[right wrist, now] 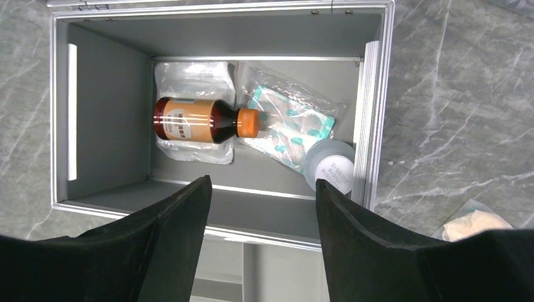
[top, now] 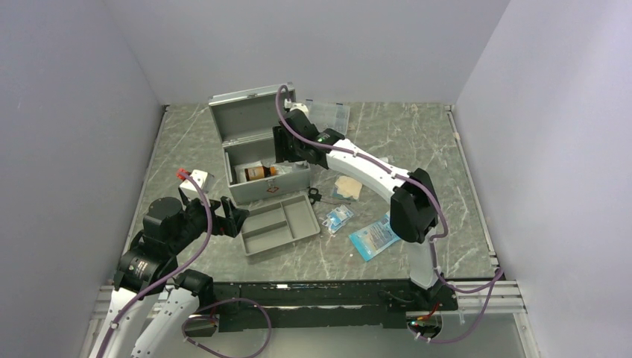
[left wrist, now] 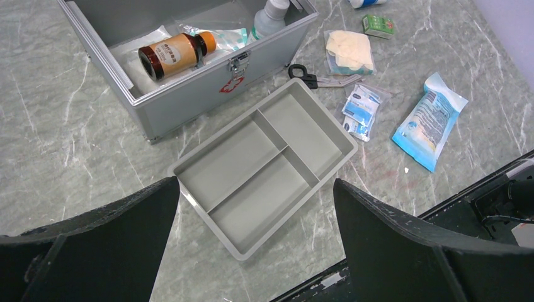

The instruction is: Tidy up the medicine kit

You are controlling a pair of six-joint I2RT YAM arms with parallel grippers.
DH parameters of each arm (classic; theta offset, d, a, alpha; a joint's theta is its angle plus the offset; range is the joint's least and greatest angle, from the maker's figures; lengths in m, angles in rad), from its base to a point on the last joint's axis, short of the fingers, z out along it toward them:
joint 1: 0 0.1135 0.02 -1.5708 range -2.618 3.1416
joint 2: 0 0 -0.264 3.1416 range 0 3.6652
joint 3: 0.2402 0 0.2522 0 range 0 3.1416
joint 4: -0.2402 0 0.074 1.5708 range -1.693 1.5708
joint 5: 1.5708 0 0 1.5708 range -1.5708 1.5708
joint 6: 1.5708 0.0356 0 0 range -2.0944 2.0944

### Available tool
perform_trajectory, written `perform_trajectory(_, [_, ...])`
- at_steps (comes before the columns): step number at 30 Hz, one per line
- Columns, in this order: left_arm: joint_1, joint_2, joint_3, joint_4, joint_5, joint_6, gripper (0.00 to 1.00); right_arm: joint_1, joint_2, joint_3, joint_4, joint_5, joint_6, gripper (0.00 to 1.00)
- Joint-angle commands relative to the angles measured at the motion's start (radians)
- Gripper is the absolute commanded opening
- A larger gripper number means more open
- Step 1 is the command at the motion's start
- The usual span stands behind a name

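Observation:
The medicine kit point(top: 272, 186) is a grey metal box standing with its lid up. Inside lie a brown bottle with an orange cap point(right wrist: 201, 121), clear sealed packets point(right wrist: 289, 123) and a white bottle point(right wrist: 334, 168) in the right corner. My right gripper point(right wrist: 261, 181) hangs open above the kit's front wall point(right wrist: 252, 207), holding nothing. My left gripper point(left wrist: 256, 182) is wide open and empty over the near corner of the shallow grey divided tray point(left wrist: 264, 163), which lies in front of the kit point(left wrist: 201, 94).
Right of the tray lie black-handled scissors point(left wrist: 308, 77), a bag of pale gloves point(left wrist: 349, 50), small blue-white sachets point(left wrist: 362, 110), a blue packet point(left wrist: 431, 119) and a small green box point(left wrist: 378, 25). A clear compartment case point(top: 332, 115) sits behind the kit.

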State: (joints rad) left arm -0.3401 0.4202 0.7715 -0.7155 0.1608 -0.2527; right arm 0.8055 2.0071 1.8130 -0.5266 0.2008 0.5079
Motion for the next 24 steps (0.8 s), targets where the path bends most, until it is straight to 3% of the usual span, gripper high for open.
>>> perform_trajectory(1, [0.001, -0.011, -0.003, 0.034, 0.002, -0.002, 0.99, -0.003, 0.018, 0.003, 0.002, 0.015, 0.002, 0.64])
perform_trajectory(24, [0.001, -0.012, -0.006, 0.036, 0.009, -0.002, 0.99, -0.016, 0.061, -0.01, -0.001, 0.02, 0.024, 0.64])
